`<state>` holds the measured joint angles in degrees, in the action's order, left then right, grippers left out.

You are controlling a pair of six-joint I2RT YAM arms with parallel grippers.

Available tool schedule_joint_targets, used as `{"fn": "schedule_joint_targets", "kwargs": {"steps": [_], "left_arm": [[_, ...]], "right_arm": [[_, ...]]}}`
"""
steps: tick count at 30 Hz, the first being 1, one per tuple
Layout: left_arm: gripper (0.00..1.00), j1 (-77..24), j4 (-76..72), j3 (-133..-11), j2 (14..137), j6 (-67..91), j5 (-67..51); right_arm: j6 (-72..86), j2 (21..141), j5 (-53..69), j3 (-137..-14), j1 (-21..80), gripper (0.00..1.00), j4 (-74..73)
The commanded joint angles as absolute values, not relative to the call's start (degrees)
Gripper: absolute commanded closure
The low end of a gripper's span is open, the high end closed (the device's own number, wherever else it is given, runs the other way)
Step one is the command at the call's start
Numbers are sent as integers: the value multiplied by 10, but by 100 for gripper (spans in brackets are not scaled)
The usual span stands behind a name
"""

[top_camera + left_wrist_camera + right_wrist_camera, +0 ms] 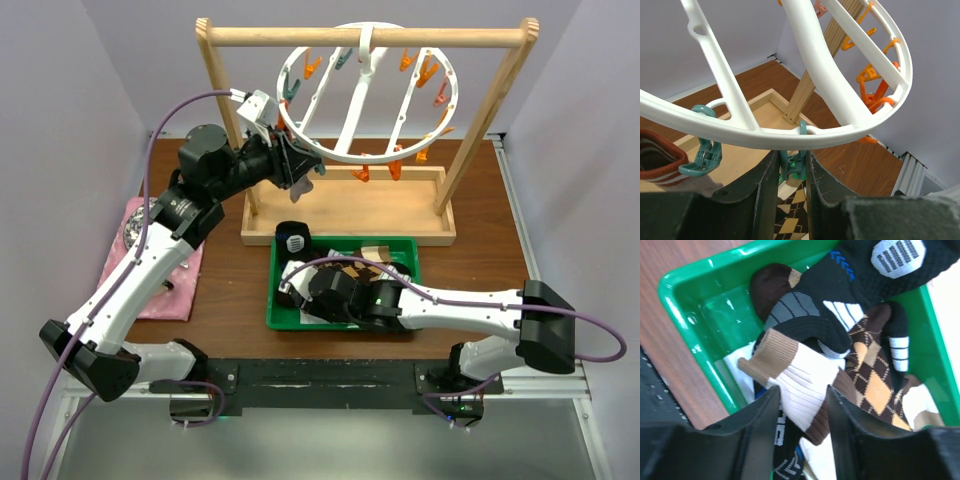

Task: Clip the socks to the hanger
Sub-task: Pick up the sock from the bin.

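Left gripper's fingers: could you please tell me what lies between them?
A teal peg on the hanger, in the left wrist view.

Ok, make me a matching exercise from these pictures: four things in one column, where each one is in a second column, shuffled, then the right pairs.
Things
1. hanger
2. unclipped socks
3. pink cloth
4. left gripper

Places
A. piled in the green tray
B. flat on the table, far left
C. hooked over the wooden frame, on its top bar
D. closed around a teal peg on the hanger's rim

Pairs: 1-C, 2-A, 3-B, 4-D
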<state>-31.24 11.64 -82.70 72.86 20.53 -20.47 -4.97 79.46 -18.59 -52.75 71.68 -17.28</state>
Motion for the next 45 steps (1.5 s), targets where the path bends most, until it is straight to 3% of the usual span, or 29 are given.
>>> {"fn": "schedule_joint_targets", "kwargs": {"steps": [1,2,5,21,31,32,39,45], "left_arm": [[100,-307,111,-831,709,217,-218],[100,-305,110,-830,709,219,-219],[100,-303,108,-830,710,222,-220],[100,-295,109,-834,715,237,-224],[100,-291,111,-831,713,236,-225],[100,-291,111,-831,713,236,-225],[100,-291,110,-831,714,234,-225],[100,-291,107,-831,715,235,-221]], "right_arm": [[-106,775,-211,-554,723,50,-195],[-111,773,-207,-553,725,41,-199],[-134,766,-193,-556,734,32,-219],[-222,831,-237,-568,794,37,-203],[-248,867,-231,-586,793,59,-183],[-248,867,-227,-587,793,69,-181],[-235,873,-224,-594,793,100,-185],[-194,769,-320,-572,793,100,-102]]}}
